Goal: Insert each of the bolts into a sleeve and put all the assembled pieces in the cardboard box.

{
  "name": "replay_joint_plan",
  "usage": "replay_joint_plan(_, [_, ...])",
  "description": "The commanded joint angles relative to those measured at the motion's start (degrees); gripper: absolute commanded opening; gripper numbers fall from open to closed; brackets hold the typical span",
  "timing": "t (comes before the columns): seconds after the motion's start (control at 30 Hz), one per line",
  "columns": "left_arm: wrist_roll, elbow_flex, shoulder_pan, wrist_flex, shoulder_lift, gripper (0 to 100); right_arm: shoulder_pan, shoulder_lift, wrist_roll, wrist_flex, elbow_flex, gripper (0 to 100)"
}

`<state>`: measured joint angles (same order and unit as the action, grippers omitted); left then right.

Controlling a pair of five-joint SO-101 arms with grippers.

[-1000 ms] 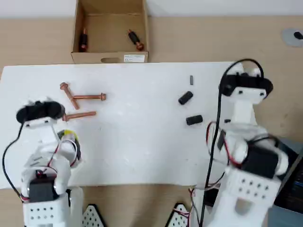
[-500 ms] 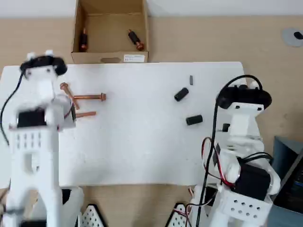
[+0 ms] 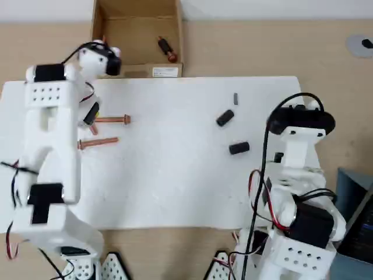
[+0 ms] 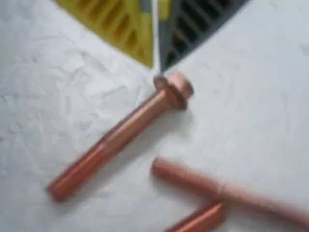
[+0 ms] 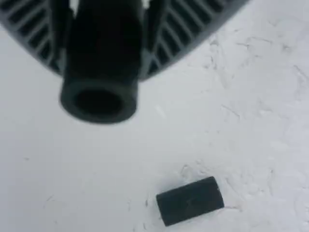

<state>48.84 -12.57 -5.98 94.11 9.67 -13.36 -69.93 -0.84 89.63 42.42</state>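
Right jaws are pinching a sleeve [image 5: 99, 94], left jaws look pressed together just off the head of a bolt [image 4: 120, 140] lying mid-left on the mat [image 3: 175, 175], so I'd spread them first and grab the shank near the head, leaving the tip free.

The dark jaws squeeze a black tube [image 5: 99, 92], one on each side. Its round hole faces the camera. A second black tube [image 5: 189, 200] lies on its side on the white bench [image 5: 260, 106], apart from the first.
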Motion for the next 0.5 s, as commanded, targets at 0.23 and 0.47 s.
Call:
replay_joint_plan(0.23, [19.08, -13.19, 7.38, 3.87, 9.36, 4, -1.1, -0.66, -0.62, -1.41, -0.04, 0.9])
replay_joint_plan(0.47, [25.14, -13.8, 8.18, 3.87, 13.05, 10, -1.1, -0.66, -0.62, -1.41, -0.04, 0.9])
